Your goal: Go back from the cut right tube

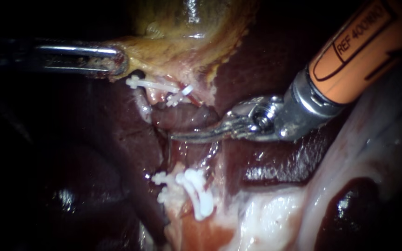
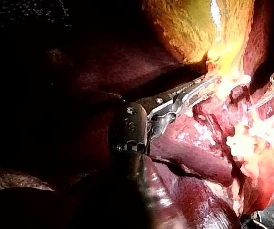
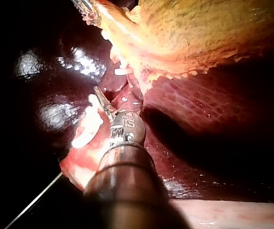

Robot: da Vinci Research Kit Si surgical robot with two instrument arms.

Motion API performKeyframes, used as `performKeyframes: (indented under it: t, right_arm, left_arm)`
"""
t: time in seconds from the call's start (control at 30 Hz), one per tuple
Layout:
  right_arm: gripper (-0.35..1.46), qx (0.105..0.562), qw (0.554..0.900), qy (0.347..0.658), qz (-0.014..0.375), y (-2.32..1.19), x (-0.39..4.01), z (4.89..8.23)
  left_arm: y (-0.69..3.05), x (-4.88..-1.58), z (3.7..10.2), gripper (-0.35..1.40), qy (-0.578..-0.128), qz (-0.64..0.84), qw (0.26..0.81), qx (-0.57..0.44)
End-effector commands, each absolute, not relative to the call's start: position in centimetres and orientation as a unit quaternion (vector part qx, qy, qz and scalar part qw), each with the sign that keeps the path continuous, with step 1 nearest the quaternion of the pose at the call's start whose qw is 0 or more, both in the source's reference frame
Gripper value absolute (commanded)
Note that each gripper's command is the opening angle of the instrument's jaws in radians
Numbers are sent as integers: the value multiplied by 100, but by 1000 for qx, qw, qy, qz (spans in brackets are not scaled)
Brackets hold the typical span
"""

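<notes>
Our left instrument (image 1: 116, 64): jaws clamped on yellow-green gallbladder (image 1: 177, 51), far left. Our right instrument (image 1: 178, 136): curved blades together, empty, tips between far white plastic clips (image 1: 157, 86) and near white plastic clips (image 1: 196, 193). Cut pink tube stump (image 1: 178, 169) beside near clips: we judge soft, slippery, tear-prone; leave ungrasped.

Left instrument (image 1: 116, 61) shaft probably shadow-hidden

Right instrument (image 1: 187, 136) — orange shaft (image 1: 364, 46), steel wrist (image 1: 303, 109)
</notes>
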State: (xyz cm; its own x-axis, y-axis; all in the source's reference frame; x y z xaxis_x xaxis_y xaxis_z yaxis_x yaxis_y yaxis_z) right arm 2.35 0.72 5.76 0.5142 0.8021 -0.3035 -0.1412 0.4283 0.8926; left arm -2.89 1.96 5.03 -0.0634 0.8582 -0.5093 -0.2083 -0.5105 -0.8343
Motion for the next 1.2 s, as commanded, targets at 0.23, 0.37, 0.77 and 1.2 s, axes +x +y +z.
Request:
performKeyframes:
  t: [0.23, 0.37, 0.77, 1.2]
  right_arm:
    - [135, 446, 727, 413, 319, 70, 245, 577]
    - [138, 446, 727, 413, 319, 70, 246, 577]
    - [143, 253, 870, 386, 172, 64, 224, 565]
    - [145, 169, 902, 372, 140, 64, 137, 557]
  left_arm:
    - [196, -289, 503, -35, -293, 668, 399, -556]
    - [196, -289, 503, -35, -293, 668, 399, -556]
    - [196, -289, 503, -35, -293, 668, 399, -556]
    - [196, -289, 504, -35, -293, 668, 399, -556]
